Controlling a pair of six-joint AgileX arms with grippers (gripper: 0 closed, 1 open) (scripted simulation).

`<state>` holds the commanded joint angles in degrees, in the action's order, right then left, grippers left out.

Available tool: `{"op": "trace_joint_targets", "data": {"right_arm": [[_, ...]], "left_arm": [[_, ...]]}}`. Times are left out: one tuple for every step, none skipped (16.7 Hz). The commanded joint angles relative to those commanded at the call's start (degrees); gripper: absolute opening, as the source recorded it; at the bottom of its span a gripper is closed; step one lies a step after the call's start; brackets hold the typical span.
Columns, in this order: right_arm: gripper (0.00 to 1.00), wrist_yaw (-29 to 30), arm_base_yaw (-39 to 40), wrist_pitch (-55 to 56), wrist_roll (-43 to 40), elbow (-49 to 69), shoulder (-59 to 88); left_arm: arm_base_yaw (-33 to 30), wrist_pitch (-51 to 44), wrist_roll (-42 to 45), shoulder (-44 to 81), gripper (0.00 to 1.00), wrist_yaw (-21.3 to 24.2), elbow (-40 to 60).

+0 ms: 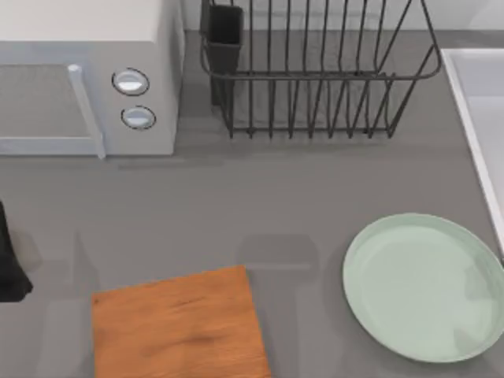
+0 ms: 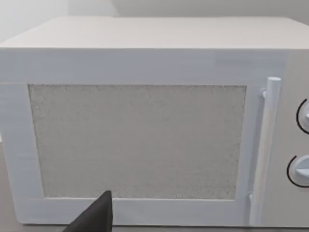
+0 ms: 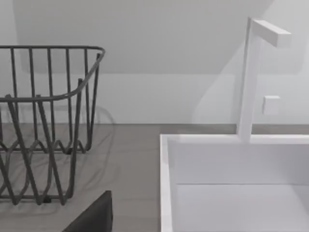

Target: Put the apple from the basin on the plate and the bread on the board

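The pale mint-green plate (image 1: 425, 287) lies bare at the front right of the table. The orange-brown wooden board (image 1: 177, 327) lies bare at the front, left of the plate. The white basin (image 1: 475, 118) runs along the right edge, and its rim and inner wall (image 3: 166, 183) are in the right wrist view. The apple and the bread are out of view. My left arm (image 1: 9, 264) is a dark shape at the far left edge. A dark part of my left gripper (image 2: 96, 216) faces the microwave door. A dark part of my right gripper (image 3: 96, 215) sits before the bare counter between the rack and the basin.
A white microwave (image 1: 87, 79) with two knobs stands at the back left, its door (image 2: 137, 140) shut. A black wire dish rack (image 1: 315, 71) stands at the back middle. A white faucet (image 3: 248, 77) rises behind the basin.
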<state>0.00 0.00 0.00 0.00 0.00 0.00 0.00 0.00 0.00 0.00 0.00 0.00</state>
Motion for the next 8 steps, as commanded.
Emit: {"op": "trace_joint_targets", "data": {"right_arm": [[1.0, 0.0, 0.0, 0.0, 0.0, 0.0, 0.0], [1.0, 0.0, -0.12, -0.38, -0.11, 0.52, 0.57], [1.0, 0.0, -0.36, -1.15, -0.34, 1.6, 1.76], [1.0, 0.0, -0.72, -2.29, -0.68, 3.2, 3.57], [1.0, 0.0, -1.19, -3.76, -1.12, 5.26, 5.99], [1.0, 0.01, -1.74, -5.52, -1.65, 7.74, 9.02], [1.0, 0.01, -2.39, -7.55, -2.26, 10.59, 12.65], [1.0, 0.01, -3.1, -9.81, -2.94, 13.76, 16.84]], "left_arm": [[0.0, 0.0, 0.0, 0.0, 1.0, 0.0, 0.0], [0.0, 0.0, 0.0, 0.0, 1.0, 0.0, 0.0], [0.0, 0.0, 0.0, 0.0, 1.0, 0.0, 0.0], [0.0, 0.0, 0.0, 0.0, 1.0, 0.0, 0.0], [0.0, 0.0, 0.0, 0.0, 1.0, 0.0, 0.0], [0.0, 0.0, 0.0, 0.0, 1.0, 0.0, 0.0], [0.0, 0.0, 0.0, 0.0, 1.0, 0.0, 0.0], [0.0, 0.0, 0.0, 0.0, 1.0, 0.0, 0.0]]}}
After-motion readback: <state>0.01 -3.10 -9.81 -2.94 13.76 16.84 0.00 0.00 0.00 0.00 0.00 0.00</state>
